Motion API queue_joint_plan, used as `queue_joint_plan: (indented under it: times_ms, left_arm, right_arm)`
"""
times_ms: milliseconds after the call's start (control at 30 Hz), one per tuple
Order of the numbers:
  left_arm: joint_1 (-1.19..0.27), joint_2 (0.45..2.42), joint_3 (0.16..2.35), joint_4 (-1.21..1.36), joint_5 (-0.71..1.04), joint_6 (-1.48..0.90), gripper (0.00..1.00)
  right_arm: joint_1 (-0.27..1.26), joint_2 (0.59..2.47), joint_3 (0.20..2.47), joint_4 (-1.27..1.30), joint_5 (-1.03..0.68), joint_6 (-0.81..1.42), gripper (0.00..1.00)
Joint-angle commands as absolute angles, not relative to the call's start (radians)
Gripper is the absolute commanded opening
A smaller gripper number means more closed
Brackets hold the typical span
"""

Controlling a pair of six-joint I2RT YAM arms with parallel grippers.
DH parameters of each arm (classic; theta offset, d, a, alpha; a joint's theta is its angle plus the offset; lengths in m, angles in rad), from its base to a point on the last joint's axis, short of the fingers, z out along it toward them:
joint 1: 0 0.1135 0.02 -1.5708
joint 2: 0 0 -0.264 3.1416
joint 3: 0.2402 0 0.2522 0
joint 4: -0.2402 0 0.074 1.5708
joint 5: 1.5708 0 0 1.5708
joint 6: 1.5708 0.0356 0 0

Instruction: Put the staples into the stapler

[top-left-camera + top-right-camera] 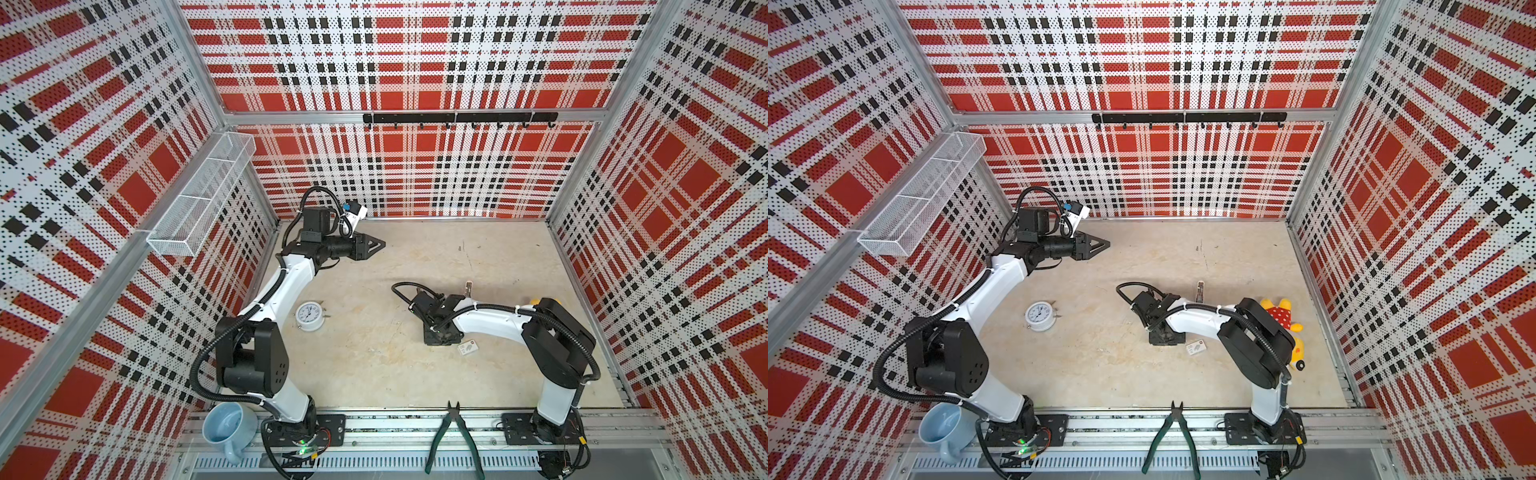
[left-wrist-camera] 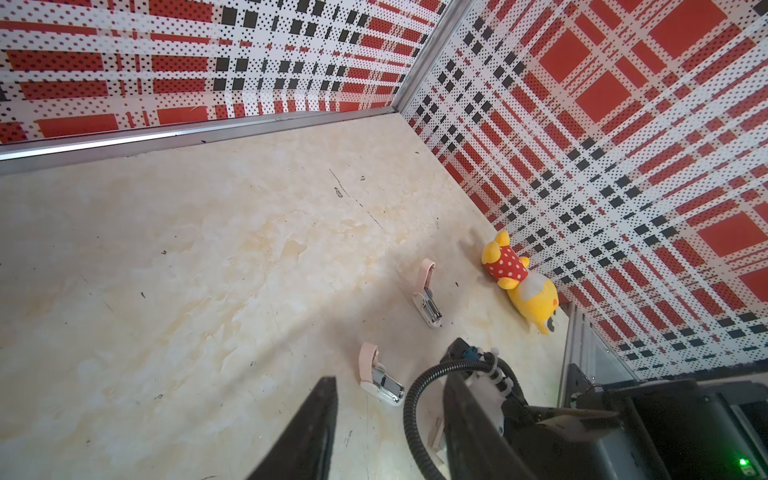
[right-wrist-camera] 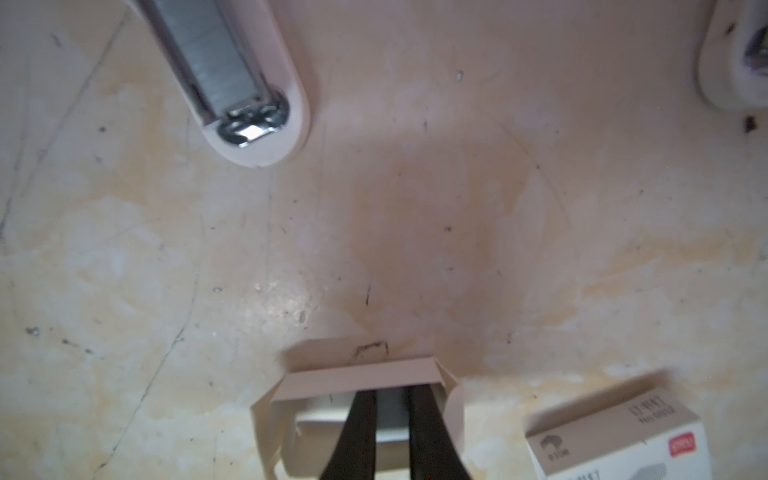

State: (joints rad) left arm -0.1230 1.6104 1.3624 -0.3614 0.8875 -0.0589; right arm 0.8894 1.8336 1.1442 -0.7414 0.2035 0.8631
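Two pink staplers lie hinged open on the table, one (image 2: 426,295) farther off and one (image 2: 380,374) nearer. The right wrist view looks into the nearer stapler's (image 3: 232,75) metal channel, and the second stapler (image 3: 735,62) sits at the frame's edge. My right gripper (image 3: 391,392) reaches down into an open cardboard tray (image 3: 357,374), shut on a thin grey strip of staples (image 3: 390,411). In both top views its wrist (image 1: 436,332) hides the tray. My left gripper (image 1: 370,245) hangs raised at the back left, open and empty (image 2: 390,380).
The white sleeve with a red mark (image 1: 467,348) lies beside the right gripper. A white alarm clock (image 1: 308,316) stands left of centre. A yellow plush toy (image 1: 1283,320) lies by the right wall. A blue mug (image 1: 228,424) and green pliers (image 1: 453,440) rest on the front rail.
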Motion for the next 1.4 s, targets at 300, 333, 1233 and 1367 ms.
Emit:
queue_joint_plan:
  times_ms: [300,333,1233,1367]
  left_arm:
    - [-0.112,1.575,1.393,-0.426,0.863,-0.031,0.45]
    - [-0.111,1.574,1.393,-0.427,0.862,-0.031,0.45]
    - [-0.111,1.593,1.446,-0.501,0.846,0.016,0.45]
    - [-0.110,1.602,1.457,-0.504,0.844,0.015,0.46]
  right_arm:
    - [0.889,1.766,1.163,-0.761,0.234,0.781,0.12]
    - [0.888,1.760,1.165,-0.764,0.236,0.778,0.12]
    - [0.730,1.659,1.138,-0.620,0.305,0.695,0.14]
    - [0.678,1.623,1.110,-0.603,0.312,0.674,0.15]
